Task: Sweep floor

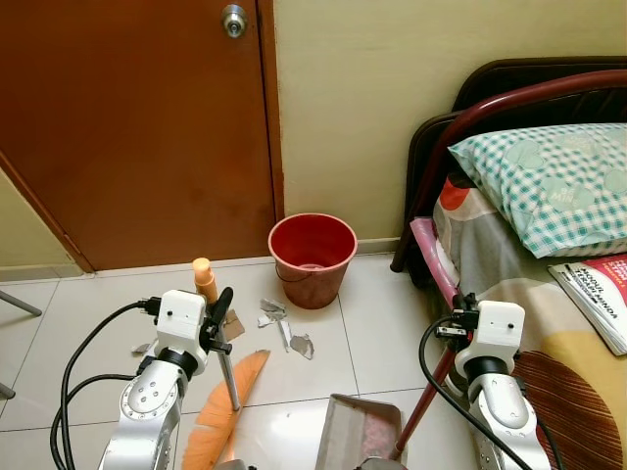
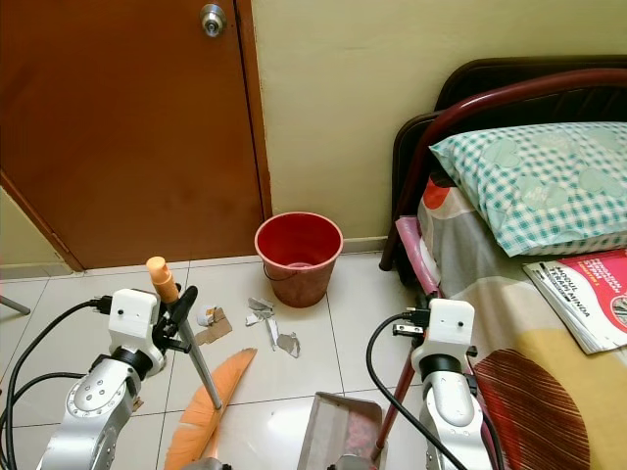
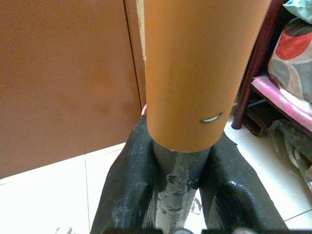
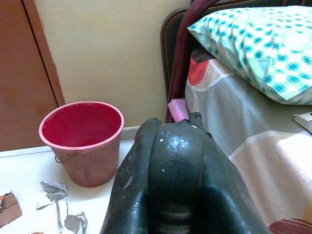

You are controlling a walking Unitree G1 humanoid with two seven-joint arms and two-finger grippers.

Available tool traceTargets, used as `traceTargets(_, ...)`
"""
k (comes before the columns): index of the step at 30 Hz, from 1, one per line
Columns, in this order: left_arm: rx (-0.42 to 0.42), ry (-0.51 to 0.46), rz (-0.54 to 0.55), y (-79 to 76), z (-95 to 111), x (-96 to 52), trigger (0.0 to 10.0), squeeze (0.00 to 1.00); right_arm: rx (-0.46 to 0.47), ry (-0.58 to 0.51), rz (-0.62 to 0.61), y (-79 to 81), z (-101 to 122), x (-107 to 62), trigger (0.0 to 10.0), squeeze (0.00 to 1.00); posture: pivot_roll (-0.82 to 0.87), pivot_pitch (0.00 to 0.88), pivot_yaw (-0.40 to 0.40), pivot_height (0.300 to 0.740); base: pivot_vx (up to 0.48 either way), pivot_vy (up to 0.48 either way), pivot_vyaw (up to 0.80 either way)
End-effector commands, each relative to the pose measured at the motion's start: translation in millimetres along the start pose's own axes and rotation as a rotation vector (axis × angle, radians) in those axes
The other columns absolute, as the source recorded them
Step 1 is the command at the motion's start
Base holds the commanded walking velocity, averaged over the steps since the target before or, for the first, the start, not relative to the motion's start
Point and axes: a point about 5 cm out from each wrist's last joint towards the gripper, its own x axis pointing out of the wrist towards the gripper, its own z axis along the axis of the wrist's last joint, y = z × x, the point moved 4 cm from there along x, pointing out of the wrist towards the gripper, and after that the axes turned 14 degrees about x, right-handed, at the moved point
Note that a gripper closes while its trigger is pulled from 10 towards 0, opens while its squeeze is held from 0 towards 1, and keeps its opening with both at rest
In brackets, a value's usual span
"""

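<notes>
My left gripper (image 1: pixel 217 315) is shut on the grey shaft of a broom, just below its orange cap (image 1: pixel 204 278); the left wrist view shows both fingers (image 3: pixel 127 185) clamped on the shaft. The orange bristles (image 1: pixel 230 397) rest on the tiles in front of me. My right gripper (image 1: pixel 458 317) is shut on the red handle (image 1: pixel 423 406) of a grey dustpan (image 1: pixel 355 431), which stands at the bottom centre. Torn paper and cardboard scraps (image 1: pixel 285 331) lie on the white tiles between the broom and a red bucket (image 1: pixel 312 257).
A brown door (image 1: pixel 137 127) and a cream wall close off the back. On the right stands a bed (image 1: pixel 509 264) with a dark red frame, a checked pillow (image 1: pixel 549 181) and a magazine (image 1: pixel 600 292). Black cables trail from both arms.
</notes>
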Motion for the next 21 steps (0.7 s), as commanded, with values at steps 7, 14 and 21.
traceTargets(7,-0.237,-0.076,0.109,6.7,42.4,28.5,10.0,0.0,0.13,-0.109,0.275,104.1,79.9,53.8,10.0,0.0,0.02,0.048,-0.002,0.74,0.0,0.0,0.0)
traceTargets(14,-0.053,-0.185,0.156,15.7,69.4,22.9,10.0,0.0,-0.032,-0.142,0.113,54.9,72.5,52.9,10.0,0.0,-0.01,0.104,-0.006,0.74,0.0,0.0,0.0)
traceTargets(21,-0.022,-0.196,0.161,18.3,74.3,23.8,10.0,0.0,-0.086,-0.154,0.217,71.3,73.6,49.0,10.0,0.0,0.0,0.125,-0.008,0.74,0.0,0.0,0.0)
